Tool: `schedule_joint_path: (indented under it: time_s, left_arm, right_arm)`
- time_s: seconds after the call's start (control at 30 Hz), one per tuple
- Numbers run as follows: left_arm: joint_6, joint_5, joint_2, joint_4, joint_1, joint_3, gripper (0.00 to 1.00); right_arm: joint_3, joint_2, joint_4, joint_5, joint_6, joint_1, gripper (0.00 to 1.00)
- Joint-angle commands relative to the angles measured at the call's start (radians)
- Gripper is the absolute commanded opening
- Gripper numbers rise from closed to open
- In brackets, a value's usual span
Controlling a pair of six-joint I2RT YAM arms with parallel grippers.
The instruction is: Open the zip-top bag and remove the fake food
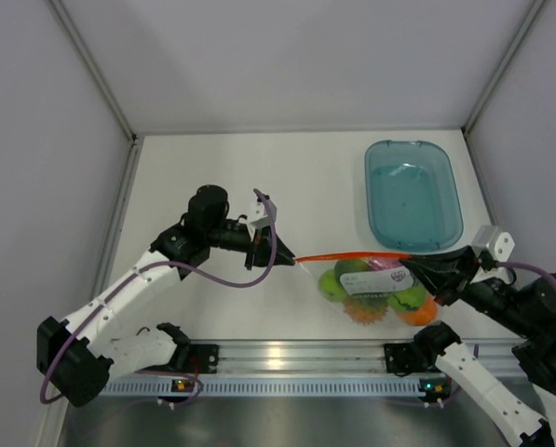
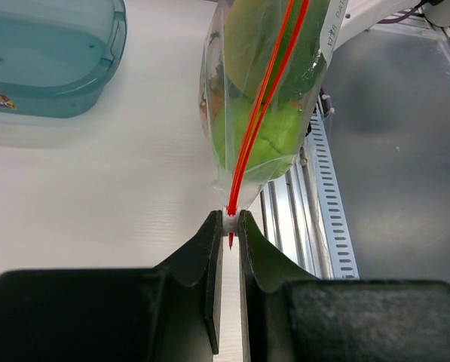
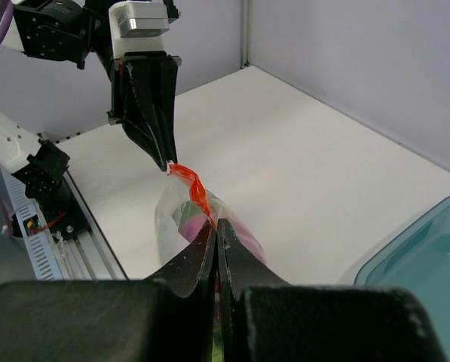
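left gripper pinched shut on the bag's zip corner | bag slung between both arms, fruit inside, zip taut and apparently open - I held it stretched to work the seal | right gripper clamped on the other end

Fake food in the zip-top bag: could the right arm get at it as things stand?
Probably not. The fake food sits inside the zip-top bag, whose zip strip looks open, but the right gripper and left gripper both have jaws shut on its ends.

Left claw pinches the zip-top bag corner beside blue tub
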Motion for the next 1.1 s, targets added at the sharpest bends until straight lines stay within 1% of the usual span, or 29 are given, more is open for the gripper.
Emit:
schedule_joint_path:
  time_s: [0.0, 0.07, 0.1, 0.13, 0.17, 0.23, 0.27, 0.37, 0.47, 0.57, 0.77, 0.87, 0.93, 0.97, 1.07]
  left_arm:
    - [0.021, 0.040, 0.019, 0.016, 0.012, -0.003, 0.00]
    - [0.018, 0.049, 0.018, 0.016, 0.012, -0.006, 0.00]
    - [0.011, 0.050, 0.013, 0.016, 0.013, -0.003, 0.09]
    - [-0.002, 0.061, 0.013, 0.016, 0.013, 0.010, 0.29]
    - [-0.006, 0.079, 0.013, 0.020, 0.013, 0.023, 0.52]
    - [-0.051, 0.089, 0.033, 0.046, 0.005, 0.053, 0.62]
    - [-0.068, 0.033, 0.053, 0.048, -0.001, 0.097, 0.70]
    - [-0.104, -0.061, 0.091, 0.057, -0.042, 0.182, 0.74]
    - [-0.131, -0.138, 0.133, 0.082, -0.094, 0.254, 0.74]
    - [-0.131, -0.118, 0.203, 0.082, -0.145, 0.305, 0.70]
    - [-0.131, -0.152, 0.262, 0.095, -0.234, 0.325, 0.67]
    - [-0.129, -0.149, 0.285, 0.094, -0.258, 0.329, 0.64]
    - [-0.158, -0.152, 0.288, 0.094, -0.265, 0.323, 0.64]
    - [-0.160, -0.151, 0.288, 0.094, -0.268, 0.322, 0.62]
    - [-0.166, -0.146, 0.288, 0.094, -0.269, 0.313, 0.61]
  right_arm:
    - [0.027, -0.018, 0.057, 0.008, -0.010, 0.012, 0.00]
    - [0.022, -0.026, 0.059, 0.027, -0.012, 0.010, 0.00]
    - [0.023, -0.028, 0.059, 0.024, -0.015, 0.010, 0.00]
    - [0.022, -0.023, 0.059, -0.017, -0.019, 0.010, 0.00]
    - [0.016, -0.017, 0.060, -0.049, -0.018, 0.010, 0.00]
    - [-0.016, -0.011, 0.083, -0.126, -0.018, 0.010, 0.00]
    - [-0.029, -0.011, 0.089, -0.137, -0.018, 0.010, 0.00]
    - [-0.072, -0.009, 0.121, -0.166, -0.018, 0.010, 0.00]
    - [-0.082, 0.001, 0.135, -0.180, -0.019, 0.010, 0.00]
    - [-0.082, 0.011, 0.141, -0.169, -0.018, 0.010, 0.00]
    - [-0.076, 0.014, 0.145, -0.171, -0.019, 0.010, 0.00]
    - [-0.079, 0.015, 0.146, -0.157, -0.018, 0.010, 0.00]
    - [-0.084, 0.012, 0.148, -0.146, -0.018, 0.010, 0.00]
    - [-0.085, 0.014, 0.148, -0.146, -0.019, 0.010, 0.00]
    - [-0.090, 0.015, 0.151, -0.125, -0.018, 0.010, 0.00]
